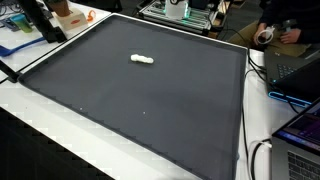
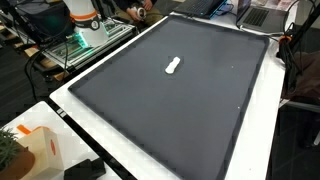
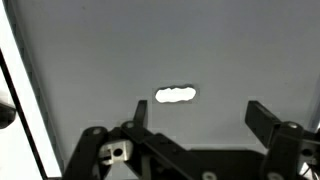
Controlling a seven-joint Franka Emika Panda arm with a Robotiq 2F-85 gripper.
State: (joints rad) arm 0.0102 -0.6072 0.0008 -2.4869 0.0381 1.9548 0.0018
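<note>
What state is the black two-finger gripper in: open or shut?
Open: in the wrist view the gripper shows fingers wide apart, holding nothing; the small white lumpy piece lies beyond on the dark mat.

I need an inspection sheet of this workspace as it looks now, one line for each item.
Surface: dark mat flat on a white table.
Job's things: small white lumpy piece lying mid-mat, untouched.
Clutter: orange-white box on the table corner, off the mat.
Grippers: gripper open, above the mat, holding nothing.
Cables: cables beside the mat's edge.
Surroundings: laptop beside the table.
</note>
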